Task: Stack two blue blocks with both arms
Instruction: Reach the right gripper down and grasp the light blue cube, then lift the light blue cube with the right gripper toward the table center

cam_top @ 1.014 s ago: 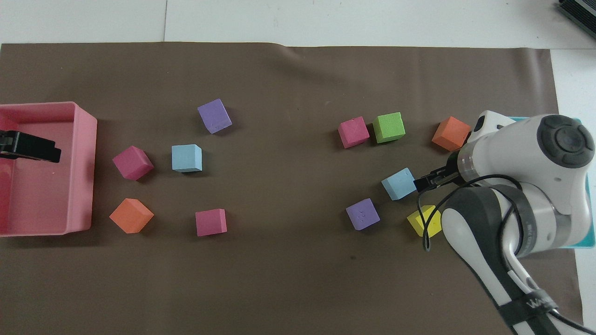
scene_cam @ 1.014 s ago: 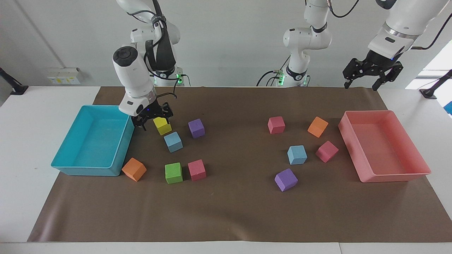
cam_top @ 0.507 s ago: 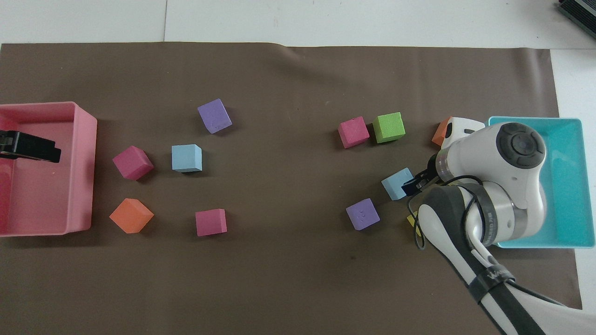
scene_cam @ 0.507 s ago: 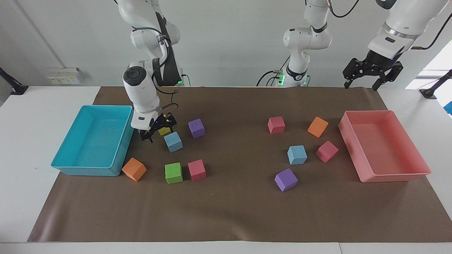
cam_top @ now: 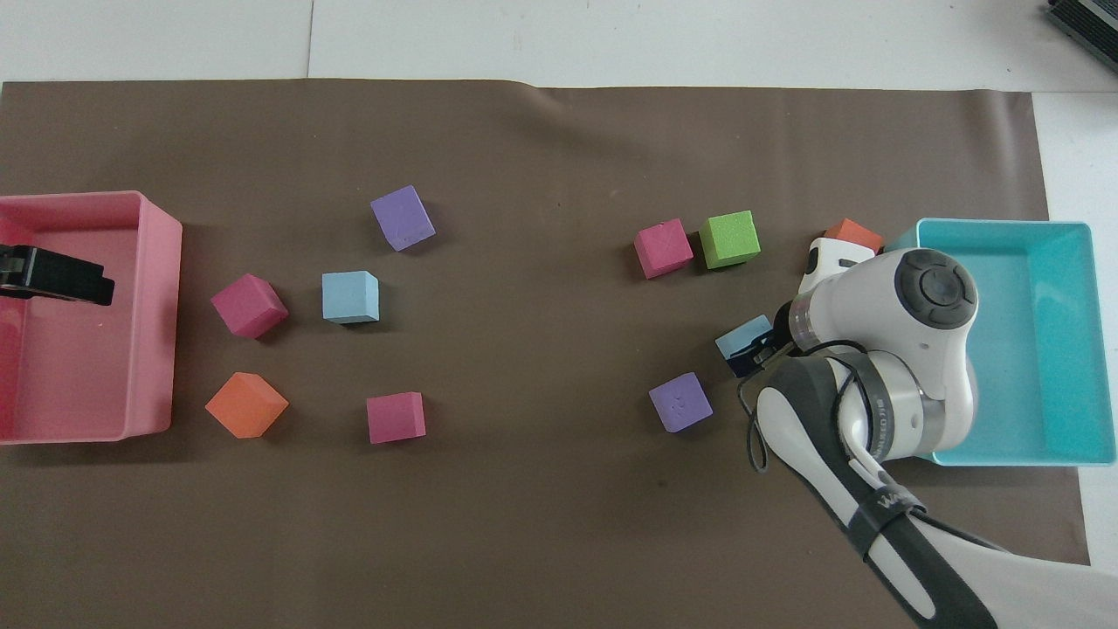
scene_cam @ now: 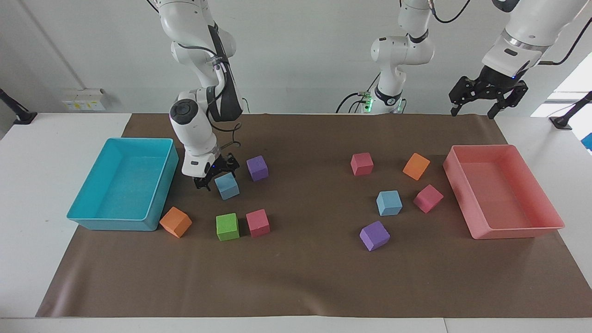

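Two blue blocks on mat. Facing: right gripper (scene_cam: pixel 216 177) spread wide, low at one block (scene_cam: pixel 227 186); left gripper (scene_cam: pixel 485 98) released, waits above pink tray (scene_cam: pixel 467 203). Overhead: other block (cam_top: pixel 350 297) beside magenta cube (cam_top: pixel 249 305).

One camera sits high across the table (scene_cam: pixel 27 194) from the robots and faces them, far enough back to take in the whole brown mat (scene_cam: pixel 305 277), both arm bases and the wall. The other hangs high above the robots' end and looks forward and steeply down, closer in, so the mat (cam_top: pixel 541 524) nearly fills it and only parts of the arms enter. Both views share the mat, the scattered coloured cubes, the turquoise tray (scene_cam: pixel 88 222) (cam_top: pixel 1013 454) and the pink tray (scene_cam: pixel 513 231) (cam_top: pixel 166 262). They are half a turn apart, so the trays swap sides between them.
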`<act>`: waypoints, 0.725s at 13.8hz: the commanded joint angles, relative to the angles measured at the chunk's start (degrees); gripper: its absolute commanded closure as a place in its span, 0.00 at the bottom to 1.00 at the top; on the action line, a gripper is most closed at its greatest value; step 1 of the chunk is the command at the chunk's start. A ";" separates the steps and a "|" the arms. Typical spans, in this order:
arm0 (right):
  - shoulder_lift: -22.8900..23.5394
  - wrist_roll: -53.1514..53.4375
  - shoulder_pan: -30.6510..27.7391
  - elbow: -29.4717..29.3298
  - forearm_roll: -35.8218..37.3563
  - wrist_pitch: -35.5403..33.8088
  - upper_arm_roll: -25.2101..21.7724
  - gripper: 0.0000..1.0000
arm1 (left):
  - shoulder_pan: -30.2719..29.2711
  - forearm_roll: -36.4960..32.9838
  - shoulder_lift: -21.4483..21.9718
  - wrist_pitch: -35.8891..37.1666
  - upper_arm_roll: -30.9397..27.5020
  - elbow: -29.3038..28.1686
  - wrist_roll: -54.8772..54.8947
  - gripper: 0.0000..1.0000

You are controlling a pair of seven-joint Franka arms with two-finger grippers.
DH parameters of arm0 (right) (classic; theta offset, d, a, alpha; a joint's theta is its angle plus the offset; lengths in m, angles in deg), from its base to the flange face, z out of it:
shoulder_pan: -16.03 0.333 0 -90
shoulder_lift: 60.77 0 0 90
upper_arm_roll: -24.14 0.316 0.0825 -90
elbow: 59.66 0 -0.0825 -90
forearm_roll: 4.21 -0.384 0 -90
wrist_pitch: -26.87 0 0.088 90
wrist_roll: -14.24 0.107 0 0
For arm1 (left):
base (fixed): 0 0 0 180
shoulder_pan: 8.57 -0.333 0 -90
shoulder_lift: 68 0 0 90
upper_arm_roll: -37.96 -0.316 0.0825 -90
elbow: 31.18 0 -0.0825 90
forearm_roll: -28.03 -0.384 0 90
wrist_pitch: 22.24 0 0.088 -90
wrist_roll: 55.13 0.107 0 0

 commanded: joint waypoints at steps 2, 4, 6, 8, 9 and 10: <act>0.78 -1.90 1.29 2.15 -1.57 3.74 -0.03 0.00 | -0.82 -0.48 0.69 0.43 0.61 -0.41 0.78 0.00; 1.66 -2.16 1.29 2.24 -1.57 4.88 -0.12 0.00 | -0.82 -0.48 0.69 0.52 0.61 -0.41 0.70 0.00; 2.10 -2.34 0.76 2.32 -1.57 5.33 -0.12 0.00 | -0.82 -0.48 0.69 0.43 0.61 -0.41 0.69 0.00; 2.63 -2.34 0.58 2.24 -1.57 5.85 -0.12 0.00 | -0.82 -0.48 0.69 0.52 0.61 -0.41 0.69 0.00; 2.63 -2.25 0.67 2.32 -1.57 5.86 -0.12 0.00 | -0.82 -0.48 0.69 0.43 0.61 -0.41 0.69 0.00; 2.63 -2.34 0.59 2.24 -1.57 5.86 -0.12 0.00 | -0.82 -0.48 0.69 0.52 0.61 -0.41 0.69 0.00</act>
